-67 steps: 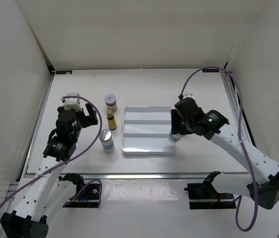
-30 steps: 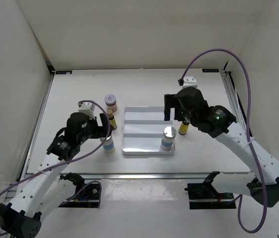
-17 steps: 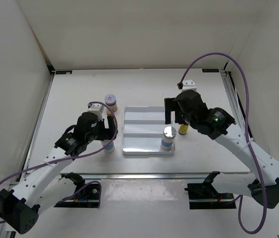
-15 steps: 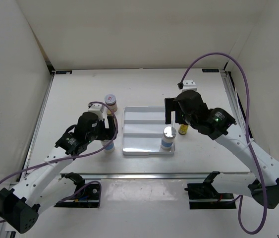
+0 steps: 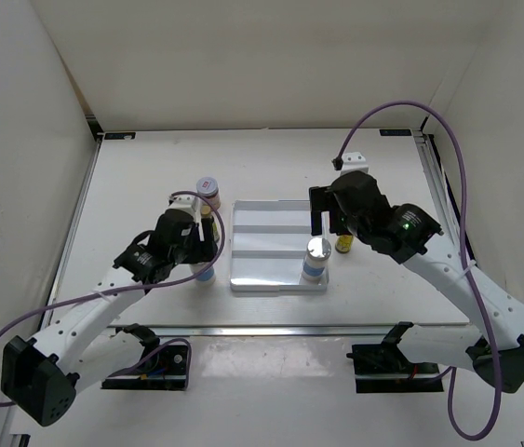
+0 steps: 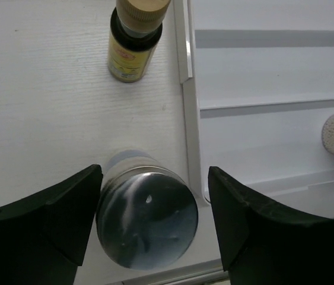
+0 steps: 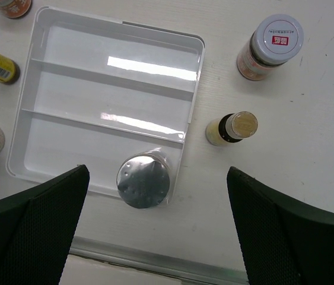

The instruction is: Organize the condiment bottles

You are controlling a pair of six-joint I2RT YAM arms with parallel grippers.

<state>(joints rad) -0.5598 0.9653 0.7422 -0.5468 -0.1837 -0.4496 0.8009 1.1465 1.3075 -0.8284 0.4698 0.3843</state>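
Note:
A silver-capped bottle (image 6: 147,217) stands on the table just left of the white tray (image 5: 275,223). My left gripper (image 5: 208,251) is open, one finger on each side of its cap; the left finger (image 6: 48,231) is very close to it. A second silver-capped bottle (image 5: 316,255) stands in the tray's front right corner. My right gripper (image 5: 329,210) is open and empty, high above it. One amber bottle (image 6: 132,41) stands left of the tray, another (image 7: 232,129) right of it. One pink-lidded jar (image 5: 207,189) is at the back left, the other (image 7: 276,44) at the right.
The tray (image 7: 107,83) has three long compartments; the two rear ones hold nothing. White enclosure walls stand at the left, back and right. A metal rail (image 5: 271,331) runs along the table's near edge.
My left gripper has moved right and come down around the silver-capped bottle beside the tray. My right gripper let go of the other silver-capped bottle in the tray, rose, and now holds still.

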